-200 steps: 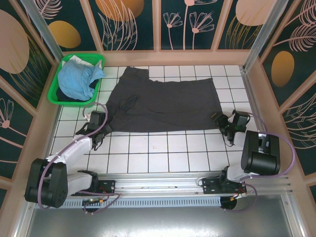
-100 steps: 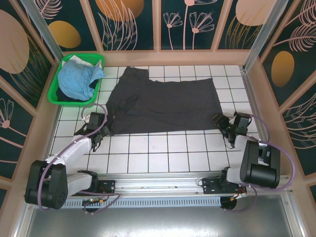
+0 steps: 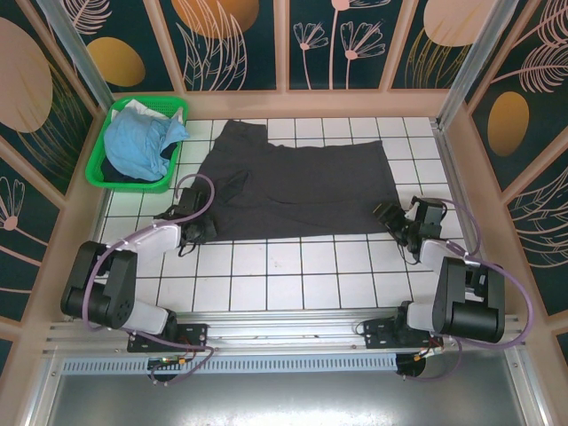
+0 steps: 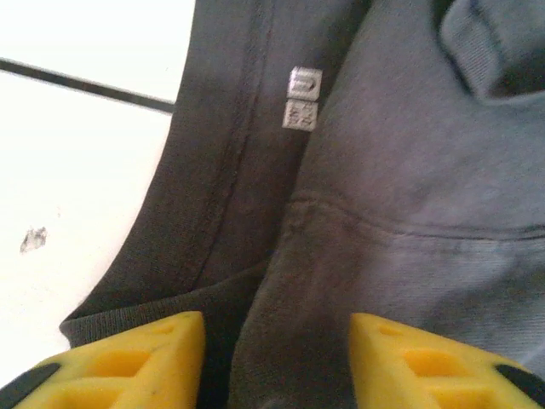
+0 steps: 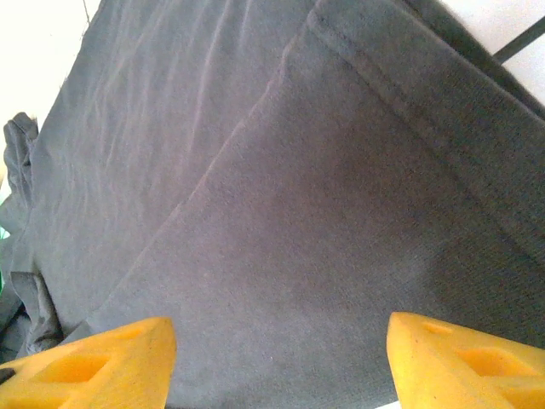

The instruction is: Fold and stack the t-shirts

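Tag [image 4: 302,98] on dark t-shirt [image 4: 417,179]: illegible

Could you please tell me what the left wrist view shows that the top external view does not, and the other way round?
Left wrist view: a small grey label stitched on the charcoal t-shirt, and the left gripper open with cloth between its yellow fingertips. Top external view: the whole shirt spread out, the light blue t-shirt bundled in the green basket, and the right gripper at the shirt's near right corner. Both: the charcoal t-shirt, the white tiled table, and the left gripper at the shirt's near left corner.
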